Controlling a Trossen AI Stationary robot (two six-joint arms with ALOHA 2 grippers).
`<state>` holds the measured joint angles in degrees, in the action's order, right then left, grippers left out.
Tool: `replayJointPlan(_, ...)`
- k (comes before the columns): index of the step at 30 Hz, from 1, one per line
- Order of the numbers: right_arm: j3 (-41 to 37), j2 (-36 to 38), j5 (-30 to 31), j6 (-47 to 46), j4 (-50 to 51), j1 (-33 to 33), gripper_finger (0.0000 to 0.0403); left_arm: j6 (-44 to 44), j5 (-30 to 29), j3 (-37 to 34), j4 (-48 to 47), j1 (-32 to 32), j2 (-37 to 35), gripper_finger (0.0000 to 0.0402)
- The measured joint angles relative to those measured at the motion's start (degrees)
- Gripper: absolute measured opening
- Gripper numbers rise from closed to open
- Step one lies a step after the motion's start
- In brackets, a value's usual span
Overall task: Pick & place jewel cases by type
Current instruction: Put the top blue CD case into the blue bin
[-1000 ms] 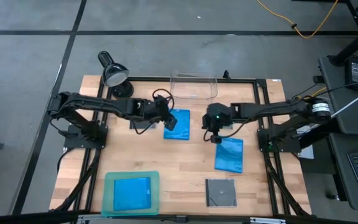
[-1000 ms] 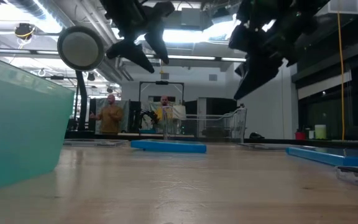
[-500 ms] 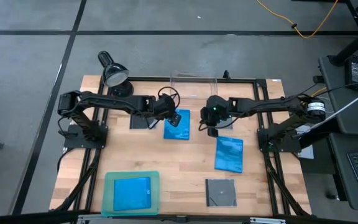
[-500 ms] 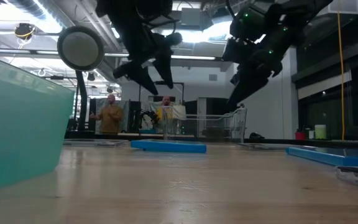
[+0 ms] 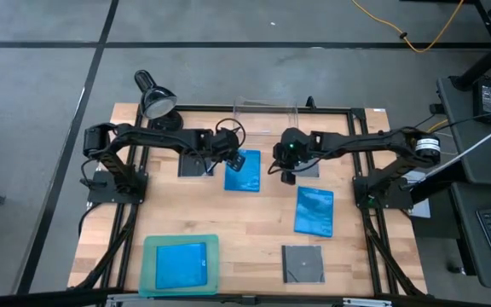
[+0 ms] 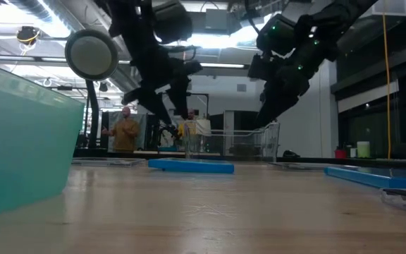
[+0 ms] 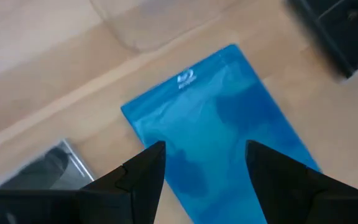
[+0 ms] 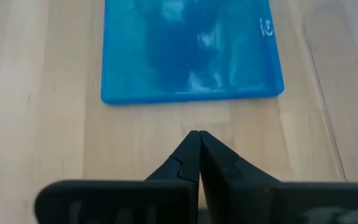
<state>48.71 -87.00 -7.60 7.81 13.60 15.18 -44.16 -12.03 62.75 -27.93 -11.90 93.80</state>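
left gripper point(image 5: 239, 161): over near-left edge of the centre blue case point(image 5: 244, 171), fingers point(image 7: 143, 171) spread apart, holding nothing; the blue case lies between and beyond them in the wrist view. Looks lined up to straddle the case for a pick.
right gripper point(image 5: 279, 170): just right of that same case, above bare desk point(image 5: 262, 213); fingers point(image 8: 197, 155) pressed together, nothing held. Probably parked beside the case to leave it to the left arm, or to nudge it; can't tell which.
blue cases: centre one flat on desk near the clear bin point(image 5: 265, 117); second point(image 5: 314, 211) flat on the right side, well apart; third point(image 5: 181, 265) lying inside the teal tray point(image 5: 149, 256), so tray seems to be the blue-type spot.
grey cases: one point(image 5: 303, 263) at front right; one point(image 5: 193, 165) at back under the left arm, partly hidden; another point(image 5: 308, 167) by the right gripper, mostly covered.
progress: judged early, one blue sorted, the rest loose on desk.
lamp point(image 5: 154, 101): back left corner, not involved.
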Motion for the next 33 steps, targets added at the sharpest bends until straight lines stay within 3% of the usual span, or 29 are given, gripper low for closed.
replayJointPlan(17, 0.0, -7.3, -0.6, 0.2, -3.3, 0.0, 0.0012, -3.3, 3.7, -8.7, 8.3, -1.1, 0.0, 0.0212)
replayJointPlan(33, 0.0, -11.7, -2.6, 1.6, -7.3, 0.0, 0.0012, -3.2, 9.3, -9.0, 14.1, -2.2, 5.9, 0.0212)
